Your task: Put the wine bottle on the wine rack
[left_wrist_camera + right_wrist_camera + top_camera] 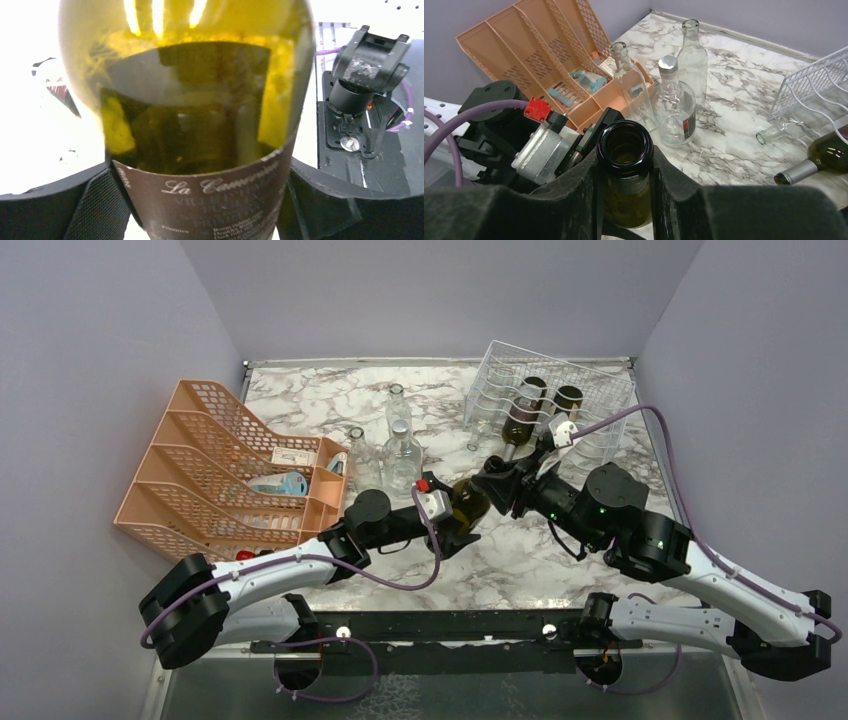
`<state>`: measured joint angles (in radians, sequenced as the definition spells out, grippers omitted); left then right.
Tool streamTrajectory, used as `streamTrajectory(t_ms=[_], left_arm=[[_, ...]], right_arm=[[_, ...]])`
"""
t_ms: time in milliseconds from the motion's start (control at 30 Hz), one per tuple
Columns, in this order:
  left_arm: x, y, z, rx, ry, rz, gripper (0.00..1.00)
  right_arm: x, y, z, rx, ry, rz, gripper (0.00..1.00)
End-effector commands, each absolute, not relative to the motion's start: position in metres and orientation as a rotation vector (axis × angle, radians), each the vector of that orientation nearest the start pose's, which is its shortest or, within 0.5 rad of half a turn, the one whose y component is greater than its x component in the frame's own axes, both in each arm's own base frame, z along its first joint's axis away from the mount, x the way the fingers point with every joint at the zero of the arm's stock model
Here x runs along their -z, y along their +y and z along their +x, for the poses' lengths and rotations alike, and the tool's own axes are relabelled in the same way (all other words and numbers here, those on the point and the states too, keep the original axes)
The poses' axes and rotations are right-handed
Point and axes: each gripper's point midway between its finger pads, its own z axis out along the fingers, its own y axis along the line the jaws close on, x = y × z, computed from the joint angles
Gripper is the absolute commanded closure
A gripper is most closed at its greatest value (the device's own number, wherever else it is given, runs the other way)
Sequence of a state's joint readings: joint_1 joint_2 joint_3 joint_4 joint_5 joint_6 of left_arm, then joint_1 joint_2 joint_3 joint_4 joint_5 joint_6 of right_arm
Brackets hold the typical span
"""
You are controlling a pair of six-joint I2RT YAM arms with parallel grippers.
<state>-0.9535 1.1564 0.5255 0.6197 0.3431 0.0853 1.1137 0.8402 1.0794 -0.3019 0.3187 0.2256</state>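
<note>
A green wine bottle (pixel 468 502) with a dark label is held off the marble table between both arms. My left gripper (pixel 452 523) is closing on its body; in the left wrist view the pads (pixel 100 205) are beside the label on both sides of the bottle (pixel 200 100). My right gripper (pixel 503 478) is shut on its neck; in the right wrist view the fingers (pixel 674 190) clamp just below the open mouth (pixel 625 145). The silvery-white wire wine rack (pixel 590 375) stands at the back right, beyond the right gripper, and also shows in the right wrist view (pixel 814 82).
Two dark bottles (pixel 527 405) (pixel 566 400) lie in the rack. Three clear glass bottles (pixel 402 450) stand mid-table, and another clear one (pixel 776 131) lies at the rack's foot. An orange mesh organizer (pixel 200 465) holding small items fills the left side.
</note>
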Motion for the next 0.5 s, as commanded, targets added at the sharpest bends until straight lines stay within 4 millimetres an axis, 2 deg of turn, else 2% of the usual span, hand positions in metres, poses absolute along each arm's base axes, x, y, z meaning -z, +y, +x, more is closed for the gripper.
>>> streamTrajectory(t_ms=[0,67,133,200,267,300,367,400,433,467], left_arm=[[-0.241,-0.347,0.163,0.981,1.138,1.079,0.13],[-0.244,-0.347,0.165,0.977,1.143,1.059,0.22],[-0.247,-0.348,0.168,0.972,1.140,1.051,0.35],[-0.250,-0.348,0.170,0.961,1.134,1.049,0.52],[-0.251,-0.349,0.171,0.949,1.122,1.056,0.73],[-0.253,-0.350,0.172,0.941,1.112,1.059,0.97],[-0.256,-0.349,0.176,0.912,1.106,1.052,1.00],[-0.256,-0.349,0.178,0.894,1.097,1.055,1.00],[-0.257,-0.348,0.181,0.870,1.087,1.057,1.00],[-0.259,-0.348,0.183,0.841,1.072,1.063,1.00]], right_arm=[[-0.426,0.251,0.158,-0.901,1.464,-0.484,0.99],[-0.428,0.250,0.155,-0.912,1.453,-0.501,0.99],[-0.430,0.250,0.151,-0.925,1.441,-0.515,0.99],[-0.431,0.249,0.149,-0.927,1.437,-0.525,0.99],[-0.429,0.247,0.150,-0.917,1.449,-0.524,0.96],[-0.427,0.246,0.150,-0.913,1.462,-0.524,0.86],[-0.423,0.244,0.150,-0.905,1.483,-0.525,0.67],[-0.422,0.243,0.150,-0.899,1.494,-0.526,0.51],[-0.419,0.242,0.149,-0.896,1.505,-0.528,0.40],[-0.417,0.240,0.149,-0.892,1.518,-0.529,0.33]])
